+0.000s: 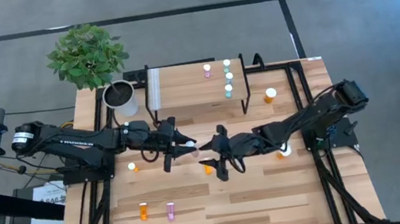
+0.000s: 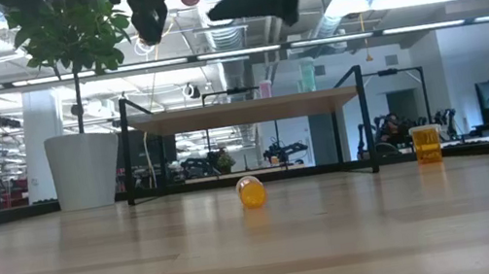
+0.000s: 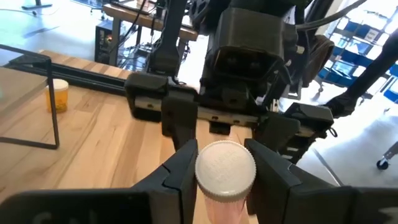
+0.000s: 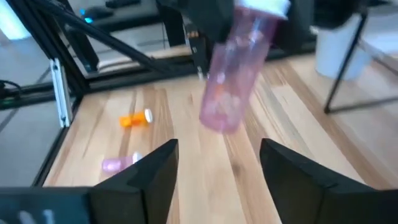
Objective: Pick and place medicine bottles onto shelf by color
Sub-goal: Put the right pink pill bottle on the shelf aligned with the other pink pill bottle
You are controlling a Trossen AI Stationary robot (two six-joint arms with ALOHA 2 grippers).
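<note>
Fingers of our left gripper point(image 3: 225, 171) clamp a pink bottle point(image 3: 224, 174) by its white-capped end; our left wrist view shows that grip. From the right wrist view, our right gripper point(image 4: 217, 163) spreads wide just short of the bottle, holding nothing. Overhead, both meet mid-table, the shelf point(image 1: 195, 84) beyond carrying four bottles, with an orange bottle point(image 1: 270, 95) beside it.

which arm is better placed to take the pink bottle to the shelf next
Probably left. The left tool holds the pink bottle, and the open right tool is empty, though its arm is on the side of the shelf where bottles stand.
</note>
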